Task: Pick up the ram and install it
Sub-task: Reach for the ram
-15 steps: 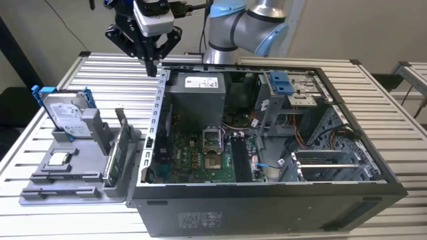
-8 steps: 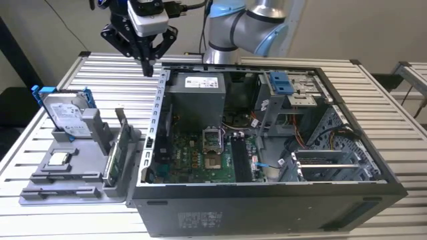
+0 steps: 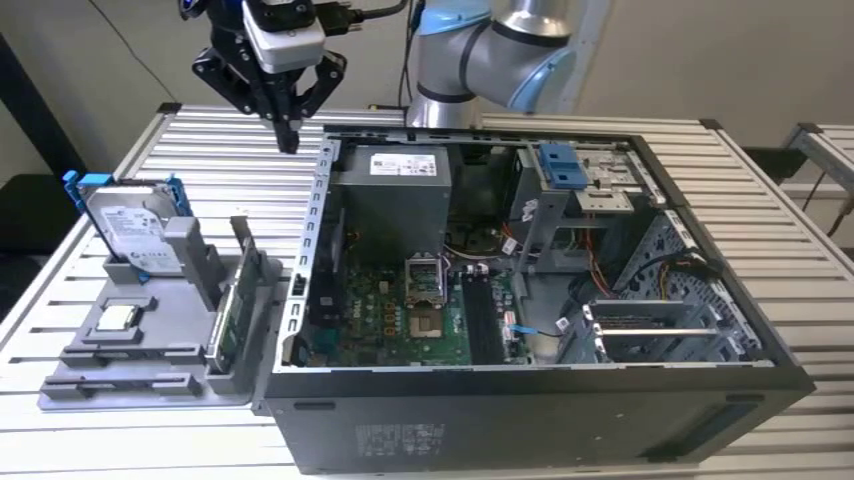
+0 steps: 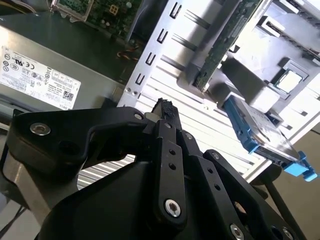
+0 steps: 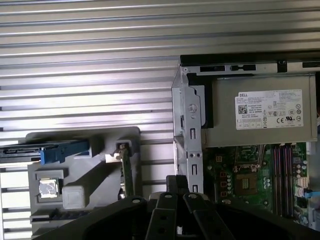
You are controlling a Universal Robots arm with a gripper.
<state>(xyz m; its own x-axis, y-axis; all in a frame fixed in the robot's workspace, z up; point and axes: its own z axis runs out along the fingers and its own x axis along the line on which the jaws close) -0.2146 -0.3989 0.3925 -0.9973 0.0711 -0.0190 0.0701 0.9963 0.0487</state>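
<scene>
Table (image 3: 120, 170): 1, slatted metal, carries everything.
PC case (image 3: 534, 425): 1, side open, centre-right. Inside I see 1 mobo (image 3: 400, 325) lying flat and 1 PSU (image 3: 394, 195) at the far-left end.
Arm (image 3: 494, 40): 1, reaching in from the far side.
Holder (image 3: 160, 300): 1 grey parts holder, just left of the case.
Hard drive (image 3: 134, 235): 1, blue frame, standing tilted at the holder's far-left.
Gripper (image 3: 287, 140): 1, hanging over the table just off the case's far-left corner. Fingers read to me as pinched together, nothing btwn them.
Green card (image 3: 224, 325): 1, on edge on the holder's right side, toward the near end.
Ram (image 3: 246, 250): dark narrow sticks standing up in the mobo's slots. They sit on the mobo, not in the holder, well apart from the gripper.
CPU chip (image 3: 118, 318): 1, flat in the holder, near of the drive.
Exterior view: gives me the whole case, arm and holder at once.
First wrist view: looks down on the PSU (image 5: 265, 117), chip (image 5: 47, 187), drive frame (image 5: 65, 151) and an edge-on board (image 5: 128, 172). That's the green card.
Second wrist view: gripper (image 4: 162, 106) tips close up, green card long and tilted beyond them, drive (image 4: 260, 130) alongside.
</scene>
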